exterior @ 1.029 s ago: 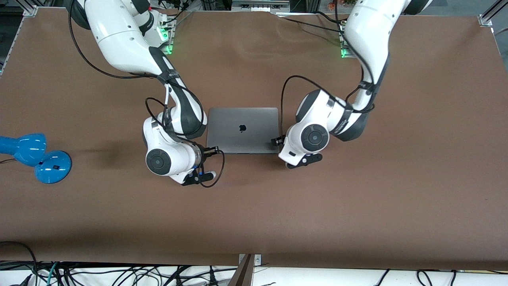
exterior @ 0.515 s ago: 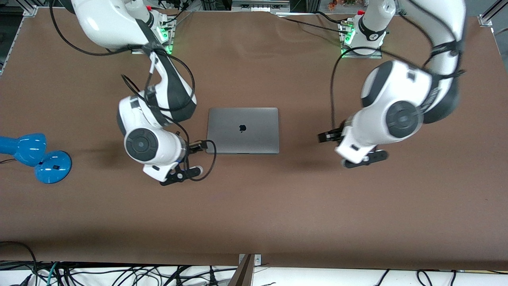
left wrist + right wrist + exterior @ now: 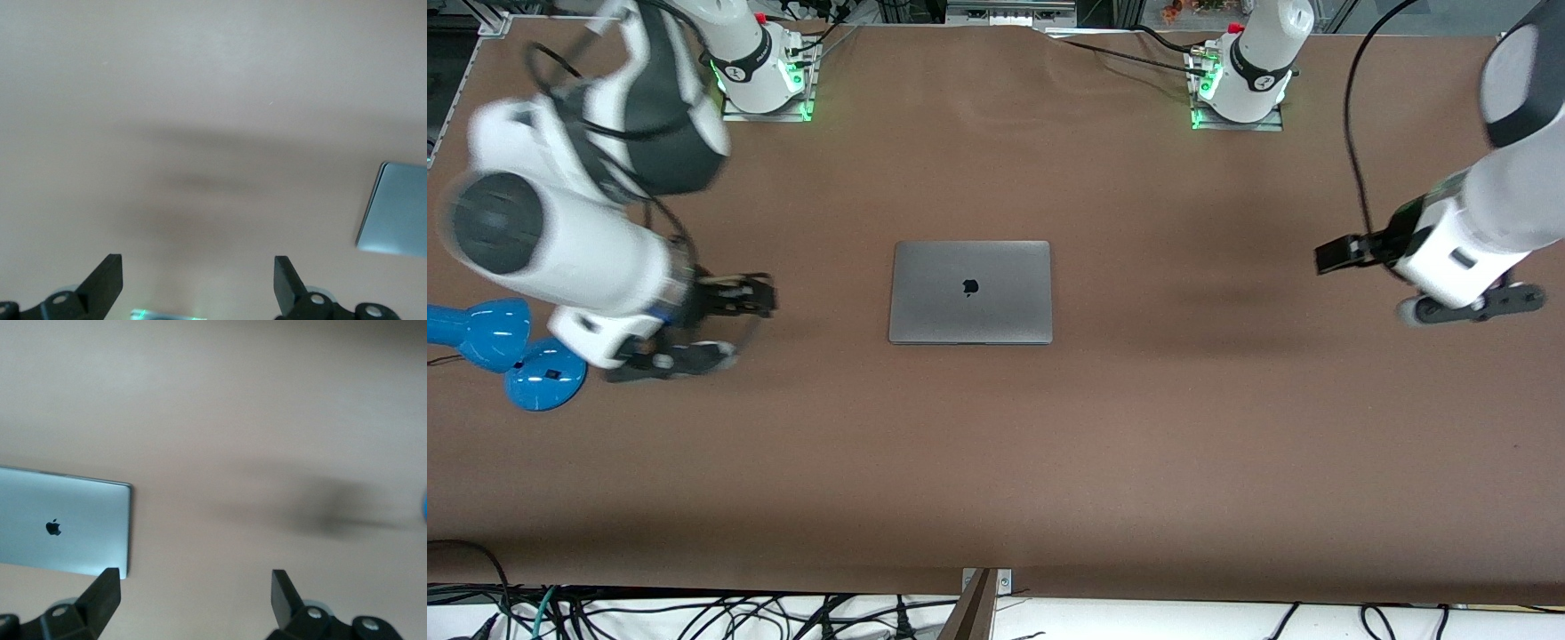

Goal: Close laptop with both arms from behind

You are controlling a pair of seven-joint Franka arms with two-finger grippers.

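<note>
The grey laptop (image 3: 970, 292) lies shut and flat in the middle of the brown table, apple logo up. My right gripper (image 3: 765, 297) is open and empty, up over bare table between the laptop and the blue lamp. My left gripper (image 3: 1323, 257) is open and empty, up over bare table toward the left arm's end, well away from the laptop. The right wrist view shows the laptop lid (image 3: 63, 530) beside one finger of the open right gripper (image 3: 195, 592). The left wrist view shows a laptop corner (image 3: 398, 217) off to the side of the open left gripper (image 3: 198, 281).
A blue desk lamp (image 3: 507, 351) lies at the right arm's end of the table, just beside the right arm's wrist. The two arm bases (image 3: 763, 67) (image 3: 1240, 76) with green lights stand along the table edge farthest from the front camera.
Both arms have swung up and outward from the laptop's sides toward their own ends of the table. The laptop has stayed shut and has not moved.
</note>
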